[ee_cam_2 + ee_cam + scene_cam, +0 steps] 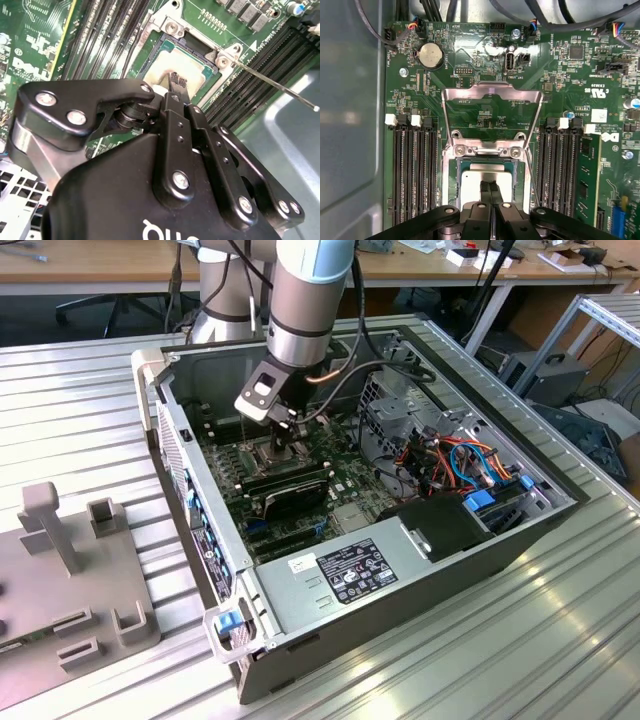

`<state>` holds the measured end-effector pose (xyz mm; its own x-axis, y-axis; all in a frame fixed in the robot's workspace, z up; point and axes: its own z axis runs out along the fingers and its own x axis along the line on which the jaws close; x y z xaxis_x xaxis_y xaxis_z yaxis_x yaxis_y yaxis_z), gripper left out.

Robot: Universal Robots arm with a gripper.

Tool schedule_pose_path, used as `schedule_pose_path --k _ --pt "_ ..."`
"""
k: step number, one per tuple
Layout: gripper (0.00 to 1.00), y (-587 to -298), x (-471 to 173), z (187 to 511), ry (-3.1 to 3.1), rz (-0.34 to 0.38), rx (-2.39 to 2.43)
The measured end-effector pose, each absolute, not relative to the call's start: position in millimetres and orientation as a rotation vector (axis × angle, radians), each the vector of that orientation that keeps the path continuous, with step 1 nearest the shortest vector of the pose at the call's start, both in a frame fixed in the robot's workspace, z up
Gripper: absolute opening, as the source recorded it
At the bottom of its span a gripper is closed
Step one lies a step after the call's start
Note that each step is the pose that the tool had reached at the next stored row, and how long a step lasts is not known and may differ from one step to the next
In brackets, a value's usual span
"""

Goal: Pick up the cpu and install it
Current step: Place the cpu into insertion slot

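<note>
The cpu (472,176), a dull silvery square, lies flat in the dark socket on the green motherboard (570,75); it also shows pale in the second wrist view (160,67). The socket's hinged metal frame (492,92) stands folded open beyond it, and the thin lever (280,86) sticks out to one side. My gripper (489,189) hangs straight over the cpu's middle with its two black fingers pressed together and nothing between them. The tips (177,82) are at or just above the chip's face; I cannot tell if they touch. In the exterior view the gripper (283,435) reaches down into the open computer case.
Black memory slots (412,170) flank the socket on both sides, one holding a green module (587,175). A long black card (290,495), a power supply (350,575) and cable bundles (460,460) crowd the case. A grey fixture (70,570) sits at the exterior view's left.
</note>
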<state>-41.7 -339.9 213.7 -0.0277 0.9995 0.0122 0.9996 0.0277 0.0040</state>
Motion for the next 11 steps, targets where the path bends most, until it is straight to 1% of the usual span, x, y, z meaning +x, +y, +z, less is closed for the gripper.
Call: schedule_pose_path --k 11 --pt "0.11 -339.8 -41.7 232.8 -2.249 -0.017 -2.187"
